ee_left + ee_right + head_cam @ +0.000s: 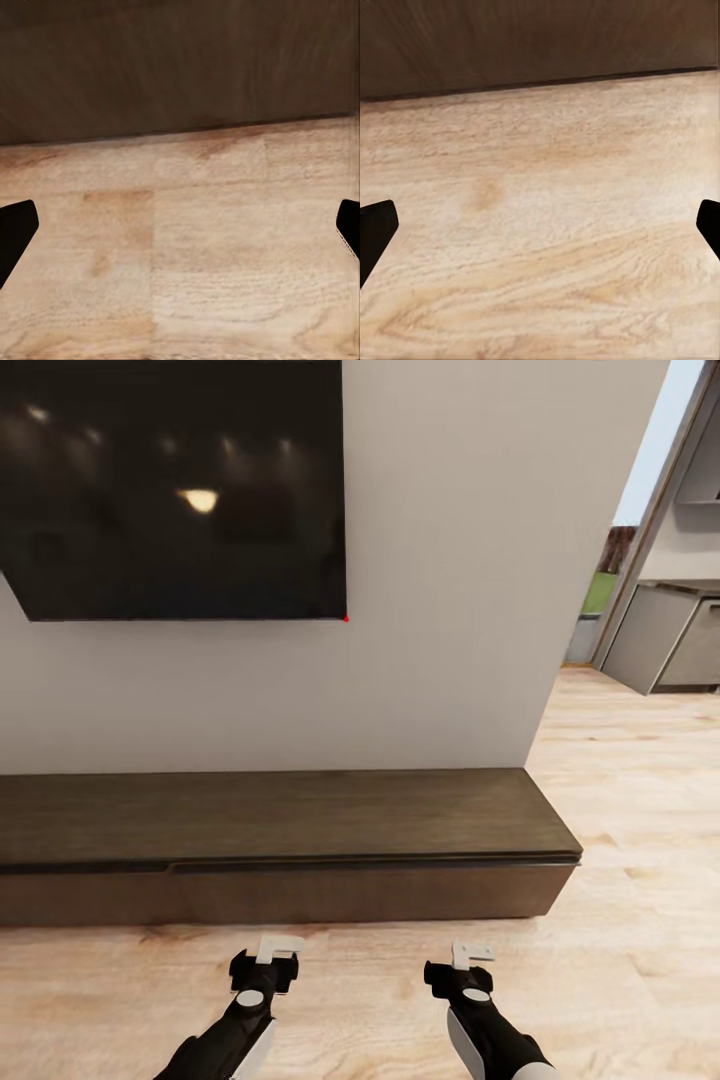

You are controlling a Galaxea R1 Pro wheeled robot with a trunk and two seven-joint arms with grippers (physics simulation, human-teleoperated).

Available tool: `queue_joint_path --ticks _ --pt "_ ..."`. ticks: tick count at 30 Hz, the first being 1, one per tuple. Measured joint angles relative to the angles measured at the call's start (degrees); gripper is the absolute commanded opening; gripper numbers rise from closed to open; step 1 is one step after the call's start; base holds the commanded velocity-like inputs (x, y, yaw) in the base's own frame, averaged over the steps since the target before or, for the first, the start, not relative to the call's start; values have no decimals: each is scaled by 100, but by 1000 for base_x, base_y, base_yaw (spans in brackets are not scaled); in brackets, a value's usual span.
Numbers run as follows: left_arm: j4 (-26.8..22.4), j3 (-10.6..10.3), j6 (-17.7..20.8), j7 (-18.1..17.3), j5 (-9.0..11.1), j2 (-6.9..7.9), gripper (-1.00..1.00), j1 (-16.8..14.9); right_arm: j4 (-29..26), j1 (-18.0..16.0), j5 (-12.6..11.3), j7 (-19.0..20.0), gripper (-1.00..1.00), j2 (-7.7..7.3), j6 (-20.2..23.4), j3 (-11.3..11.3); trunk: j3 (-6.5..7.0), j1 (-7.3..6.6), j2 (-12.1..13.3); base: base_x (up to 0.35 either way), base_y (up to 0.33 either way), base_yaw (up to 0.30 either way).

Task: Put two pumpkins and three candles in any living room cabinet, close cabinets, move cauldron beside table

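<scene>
The cabinet point(280, 830) is a long, low dark-brown unit standing against the white wall straight ahead. Its flat fronts point(300, 895) look shut. Both my grippers hover over the wooden floor just in front of it. The left gripper point(266, 958) is open and holds nothing. The right gripper point(466, 963) is also open and holds nothing. In the left wrist view the gripper point(180, 232) faces the floor and the cabinet's front point(180, 67). In the right wrist view the gripper point(540, 232) faces the same front point(540, 37). The pumpkins, candles, cauldron and table are out of view.
A large black screen point(170, 490) hangs on the wall above the cabinet. The wall ends at the right, where light wooden floor point(640, 810) runs on toward grey kitchen cupboards point(665, 640).
</scene>
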Motion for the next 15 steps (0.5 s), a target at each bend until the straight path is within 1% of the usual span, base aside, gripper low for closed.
queue_joint_path --ticks 6,11,15 --pt "-79 -1 180 8 149 0 100 -1 4 1 -20 8 100 2 -2 -3 108 -132 241 0 0 0" --pt "-143 -2 334 9 198 0 100 1 6 1 -20 14 100 1 -4 -1 197 -242 441 0 0 0" --pt "-164 -3 554 10 229 -5 100 -1 28 1 -21 17 100 10 4 4 269 -329 602 0 0 0"
